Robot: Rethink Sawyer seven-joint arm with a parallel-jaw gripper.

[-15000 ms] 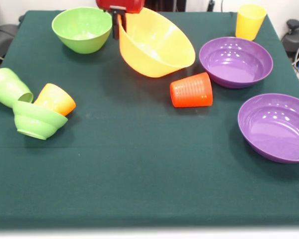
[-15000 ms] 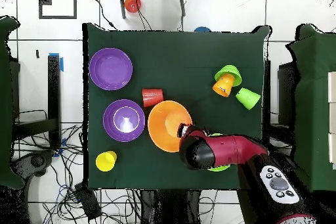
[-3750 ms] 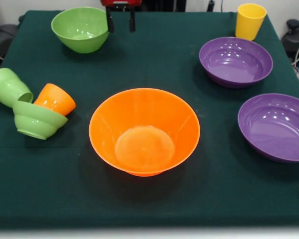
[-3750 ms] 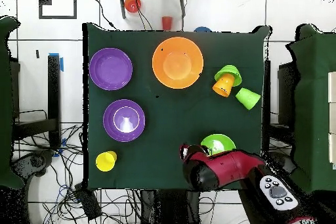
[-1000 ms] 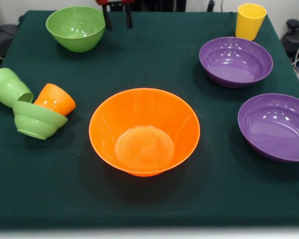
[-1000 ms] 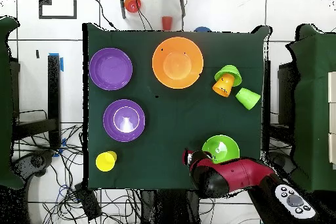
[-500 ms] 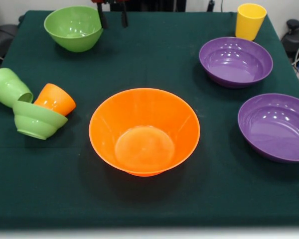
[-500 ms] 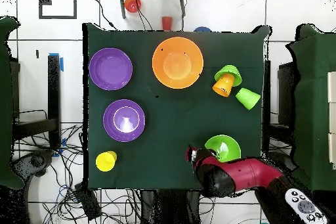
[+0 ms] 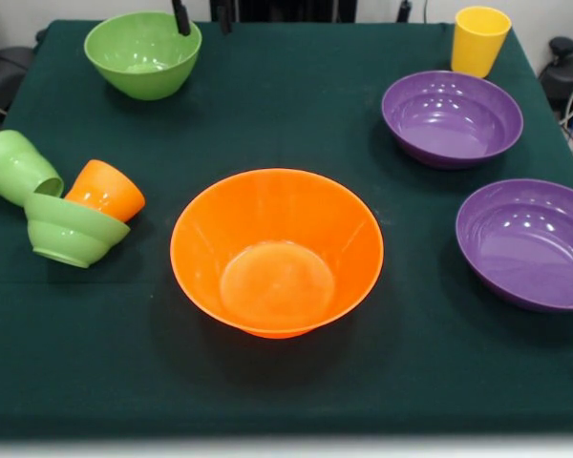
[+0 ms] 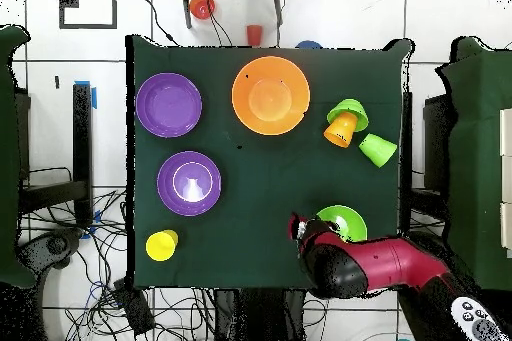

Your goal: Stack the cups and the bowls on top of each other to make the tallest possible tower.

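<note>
Front view, nearest first: a large orange bowl (image 9: 277, 253) sits upright in the middle of the green-clothed desk (image 9: 267, 401), empty. To its right lie two shallow purple bowls, one nearer (image 9: 527, 243) and one farther back (image 9: 452, 118), well apart from the orange one and from each other. On the left a small light-green bowl (image 9: 69, 230) lies tipped on its side, touching an orange cup (image 9: 106, 190) and a light-green cup (image 9: 17, 167), both also on their sides. At the far right corner stands a yellow cup (image 9: 479, 40), upright. At the far left sits a medium light-green bowl (image 9: 143, 54), upright.

At the top edge only the two dark tips of the claw (image 9: 202, 16) show. They stand spread apart, one tip over the far rim of the green bowl, the other outside it, so the claw is released and grasps nothing.

Over the last second the claw tips have slid left and up toward the picture edge, and the green bowl has shifted slightly left with them. The claw seems to be lining up on that bowl's rim, likely to carry it into the orange bowl; no tower is started yet.

No blue bowl appears in either view. Overhead, a red cup (image 10: 255, 34) lies off the desk on the floor. No writing or brand marks are readable.
</note>
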